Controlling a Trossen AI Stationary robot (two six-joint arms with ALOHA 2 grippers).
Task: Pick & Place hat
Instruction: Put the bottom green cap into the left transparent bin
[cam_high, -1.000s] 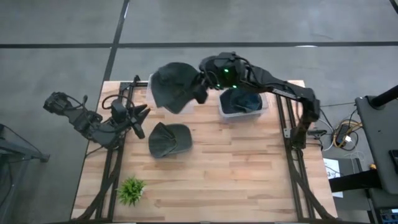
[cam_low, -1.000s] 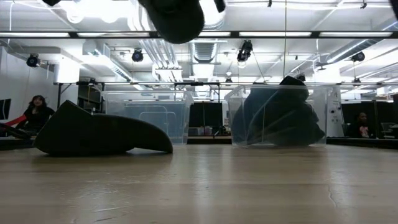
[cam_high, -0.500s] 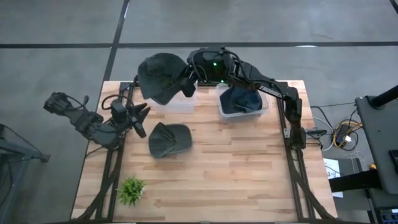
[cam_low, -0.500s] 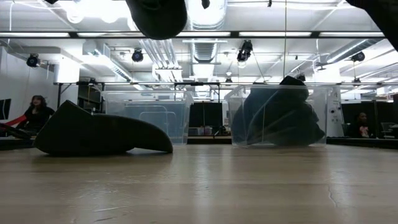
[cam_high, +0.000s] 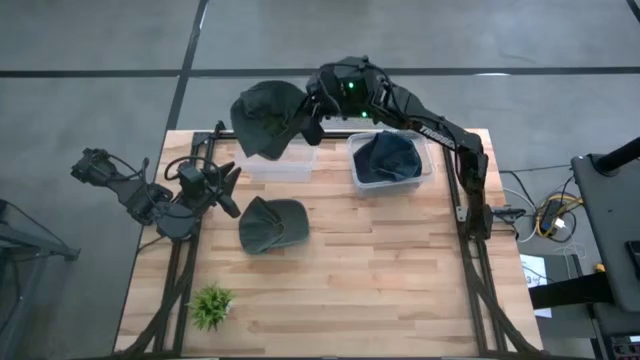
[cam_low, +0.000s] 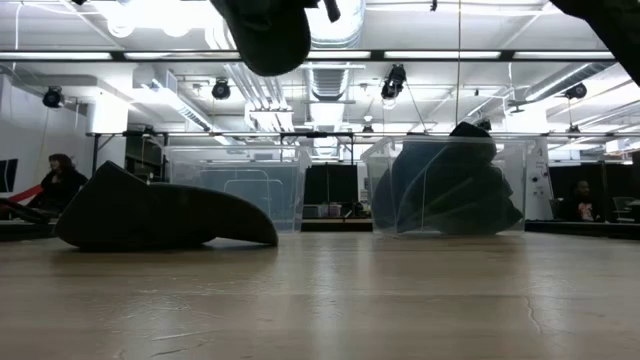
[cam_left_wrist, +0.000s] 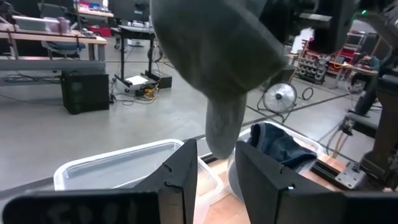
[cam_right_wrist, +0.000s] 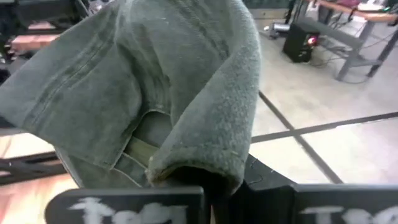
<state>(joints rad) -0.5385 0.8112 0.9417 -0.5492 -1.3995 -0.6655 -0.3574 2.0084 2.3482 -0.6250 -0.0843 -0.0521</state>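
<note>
— Plant first: what sits nearest the front edge of the light wooden slatted table (cam_high: 380, 280)?

— Only a small green leafy plant (cam_high: 210, 306), at the front left corner. Farther in, a dark olive-green fabric cap (cam_high: 271, 224) lies flat on the boards, left of centre; from table height it shows as a low dark wedge (cam_low: 160, 215).

— And the left arm?

— It waits at the table's left edge, level with that cap. The left gripper (cam_high: 226, 190) holds nothing, and its two dark fingers (cam_left_wrist: 186, 171) stand a little apart, with a gap between them.

— What is behind?

— Two clear plastic bins along the far edge. The left clear bin (cam_high: 280, 165) looks bare inside, though part of it is covered from above. The right clear bin (cam_high: 392, 162) holds a heap of dark blue-green fabric, probably more caps.

— Where is the hat being moved?

— A second grey-green cap (cam_high: 266, 118) hangs in the air over the far-left corner of the left bin, partly past the table's back edge. The right gripper (cam_high: 311, 124) has its fingers pressed together on the cap's edge, pinching the fabric. In the right wrist view the cap's folded cloth (cam_right_wrist: 161, 87) fills the frame just above the fingers. From table height only its dark underside shows, well above both bins.
</note>
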